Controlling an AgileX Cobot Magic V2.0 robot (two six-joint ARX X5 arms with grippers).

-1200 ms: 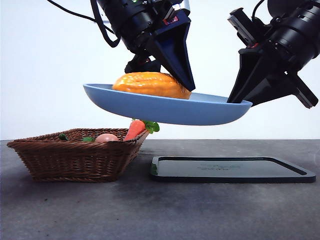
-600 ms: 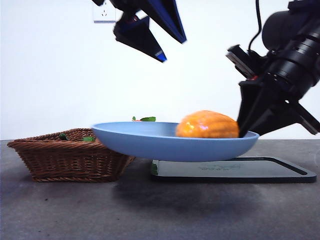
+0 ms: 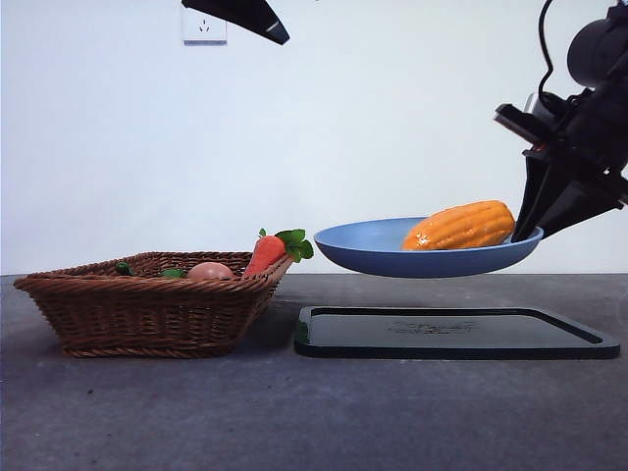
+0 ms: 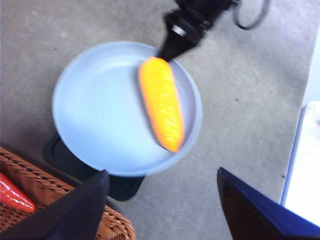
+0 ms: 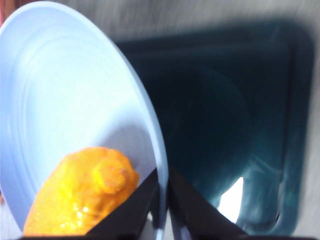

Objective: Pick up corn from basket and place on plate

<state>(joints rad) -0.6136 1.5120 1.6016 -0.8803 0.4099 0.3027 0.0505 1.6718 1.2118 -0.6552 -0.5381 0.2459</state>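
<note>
The yellow-orange corn lies on the light-blue plate, which hangs in the air above the black tray. My right gripper is shut on the plate's right rim, and its wrist view shows its jaws pinching the plate beside the corn. My left gripper is high at the top edge, open and empty. From above it looks down on the corn and the plate. The wicker basket stands at the left.
A red-orange carrot with green leaves and a pinkish egg-like ball lie in the basket. The flat black tray rests on the grey table right of the basket, under the plate.
The left gripper rose to the top edge. The right gripper carried the plate with the corn to the right, over the tray; the corn slid toward the held rim.
</note>
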